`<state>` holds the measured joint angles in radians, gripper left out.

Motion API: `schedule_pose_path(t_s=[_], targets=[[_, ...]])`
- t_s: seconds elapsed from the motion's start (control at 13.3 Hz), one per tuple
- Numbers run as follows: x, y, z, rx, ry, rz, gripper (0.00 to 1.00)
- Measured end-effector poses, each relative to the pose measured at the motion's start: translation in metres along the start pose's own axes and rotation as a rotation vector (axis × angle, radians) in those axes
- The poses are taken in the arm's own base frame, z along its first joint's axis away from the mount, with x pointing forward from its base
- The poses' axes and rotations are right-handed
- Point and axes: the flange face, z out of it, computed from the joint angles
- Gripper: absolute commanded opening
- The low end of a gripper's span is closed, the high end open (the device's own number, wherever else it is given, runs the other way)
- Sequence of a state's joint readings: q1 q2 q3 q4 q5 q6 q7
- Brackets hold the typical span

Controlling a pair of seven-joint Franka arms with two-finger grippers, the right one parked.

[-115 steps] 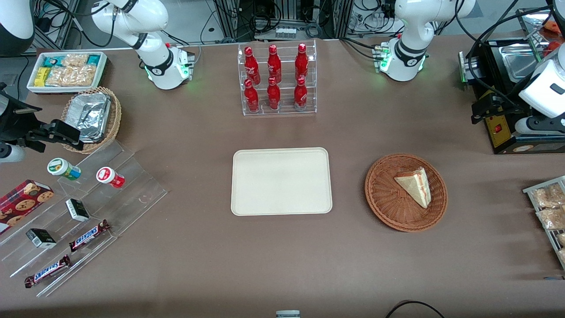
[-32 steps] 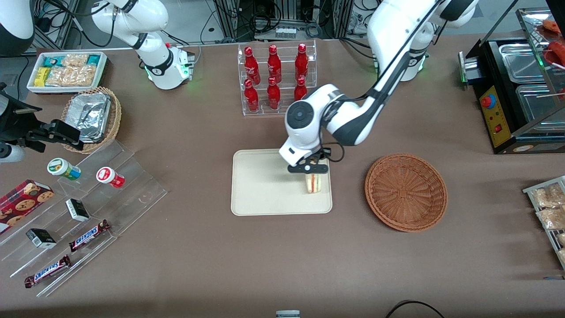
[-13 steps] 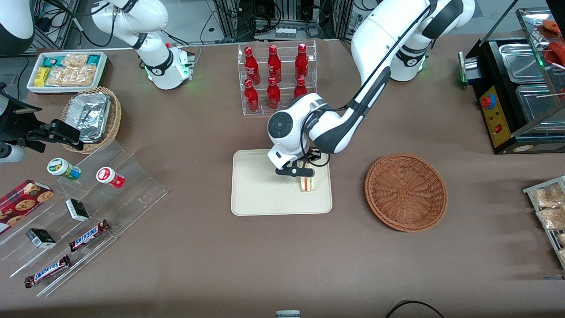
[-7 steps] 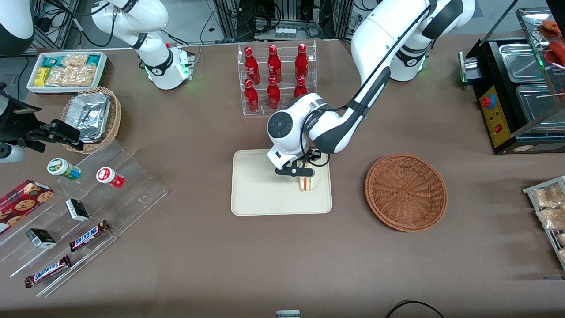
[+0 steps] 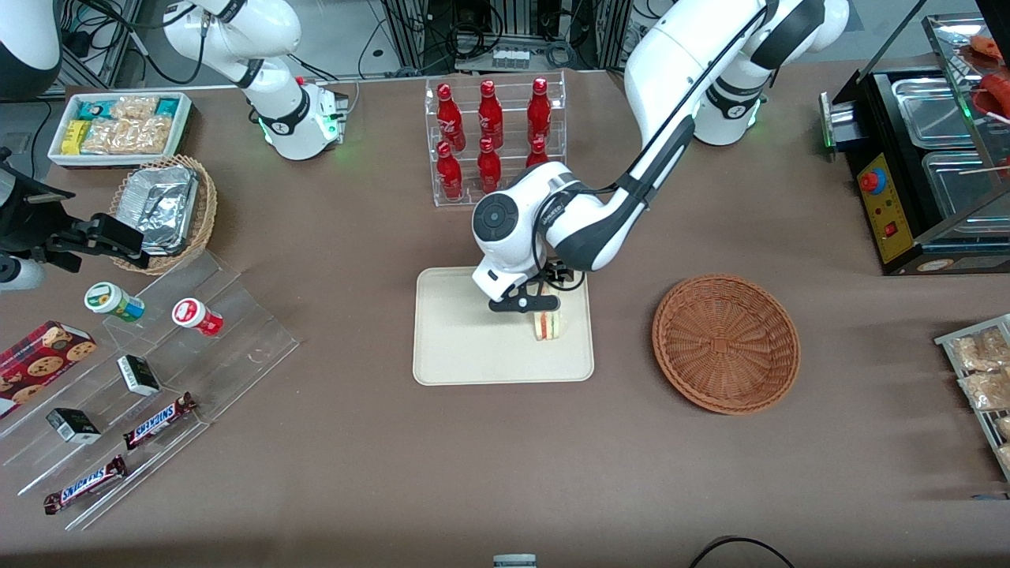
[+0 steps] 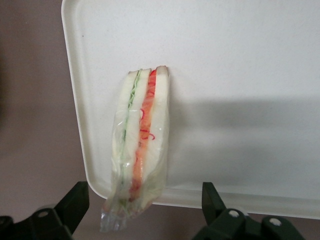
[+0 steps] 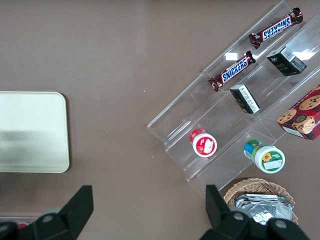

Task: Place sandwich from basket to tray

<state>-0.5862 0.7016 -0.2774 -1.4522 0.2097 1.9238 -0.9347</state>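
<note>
- The sandwich (image 6: 141,145) is shown with pale bread, its cut edge striped red, pink and green under clear wrap.
- The tray (image 5: 458,347) under it is plain cream-white.
- The basket (image 5: 726,343), beside the tray, is woven in reddish-brown.
- The gripper (image 6: 145,212), above the sandwich, is black-fingered, spread wide.
- The table (image 5: 355,442) is covered in dull brown.

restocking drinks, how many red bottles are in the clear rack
6 red bottles in the clear rack: three on its upper tier, three on its lower. The gripper, open over the sandwich, hangs nearer the camera; one is partly hidden by the arm.
</note>
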Motion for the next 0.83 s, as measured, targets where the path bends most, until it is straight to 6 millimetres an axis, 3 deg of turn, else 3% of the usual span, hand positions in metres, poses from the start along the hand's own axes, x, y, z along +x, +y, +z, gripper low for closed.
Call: schedule_pose_path(t_s=[0.53,0.83], targets=[[0.039,-0.025,-0.028,-0.053,0.02,-0.097,1.0],[0.077,-0.071,-0.058,-0.104,0.032,-0.201,1.0]])
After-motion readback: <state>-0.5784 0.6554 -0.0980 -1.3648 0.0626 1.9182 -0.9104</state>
